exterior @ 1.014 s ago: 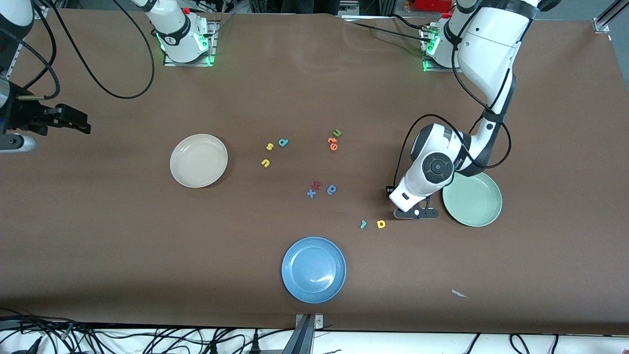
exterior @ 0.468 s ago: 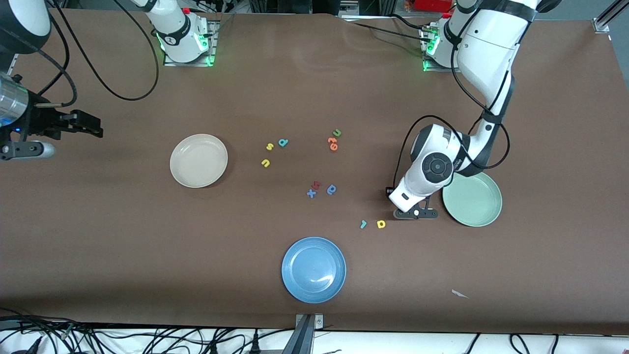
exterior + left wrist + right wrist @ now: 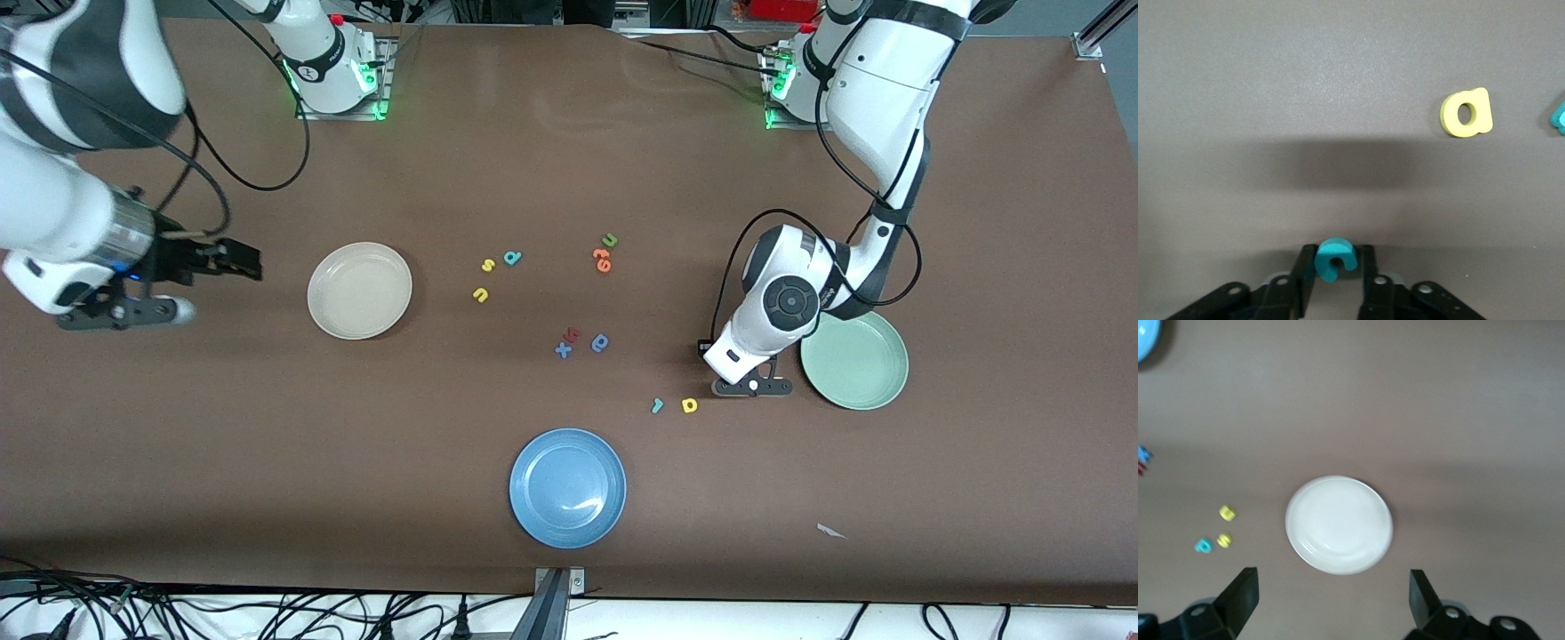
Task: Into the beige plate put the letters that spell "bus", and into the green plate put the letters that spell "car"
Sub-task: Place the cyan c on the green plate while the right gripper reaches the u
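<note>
On the brown table (image 3: 533, 133), three plates and scattered foam letters lie.

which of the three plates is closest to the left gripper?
The green plate. The left gripper sits right beside its rim, closed on a teal letter c; the beige plate and blue plate lie much farther off.

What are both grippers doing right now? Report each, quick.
Left gripper: closed on the teal "c", down at the table beside the green plate.
Right gripper: open, empty, above the beige plate.
</note>
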